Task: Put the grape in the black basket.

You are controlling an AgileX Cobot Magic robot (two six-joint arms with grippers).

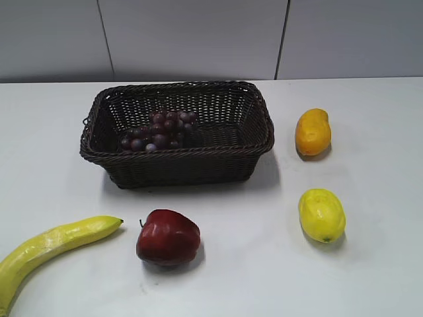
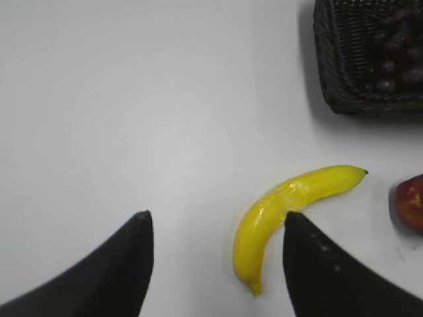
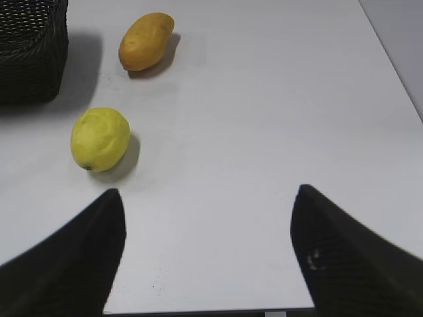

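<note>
Grape (image 1: 158, 131) inside black basket (image 1: 178, 168), white table (image 1: 370, 277), grey wall (image 1: 198, 36).

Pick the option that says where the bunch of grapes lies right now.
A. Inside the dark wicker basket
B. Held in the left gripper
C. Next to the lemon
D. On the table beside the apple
A. The exterior view shows the grapes lying inside the basket, toward its left end, while both grippers, left and right, stand open and hold nothing.
</note>
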